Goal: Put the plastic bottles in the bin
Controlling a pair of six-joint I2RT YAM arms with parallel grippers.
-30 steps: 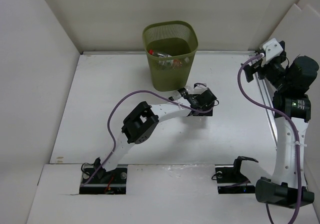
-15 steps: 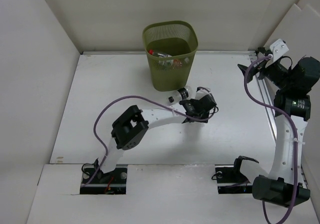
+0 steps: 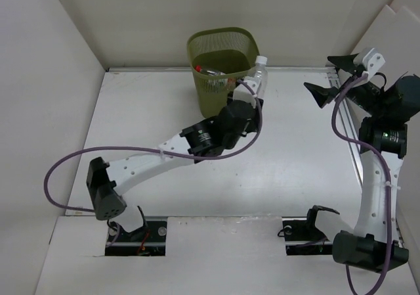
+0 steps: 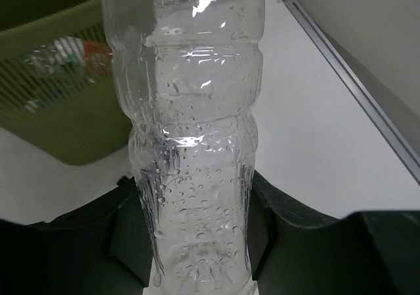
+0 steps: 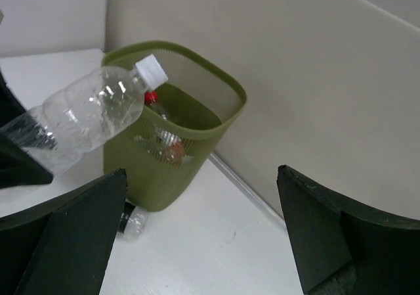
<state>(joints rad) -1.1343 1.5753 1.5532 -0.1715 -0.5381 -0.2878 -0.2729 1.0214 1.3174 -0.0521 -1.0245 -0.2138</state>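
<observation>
My left gripper (image 3: 251,92) is shut on a clear, unlabelled plastic bottle (image 4: 195,131) with a white cap (image 5: 152,70). It holds the bottle in the air, tilted, with the cap beside the right rim of the bin (image 3: 223,71). Both fingers (image 4: 262,223) press the bottle's lower body. The olive mesh bin (image 5: 177,137) holds other bottles, one with a red cap (image 5: 151,98). Another bottle (image 5: 131,220), with a black label, lies on the table against the bin's base; the left arm hides it in the top view. My right gripper (image 3: 326,77) is open and empty at the far right.
White walls close in the table on three sides. A metal rail (image 3: 348,137) runs along the right edge beside the right arm. The left arm's purple cable (image 3: 65,170) loops out over the left of the table.
The left gripper has shut on the clear bottle and lifted it from the table up to the bin's right rim, the arm stretching forward. The right gripper has tilted slightly.
</observation>
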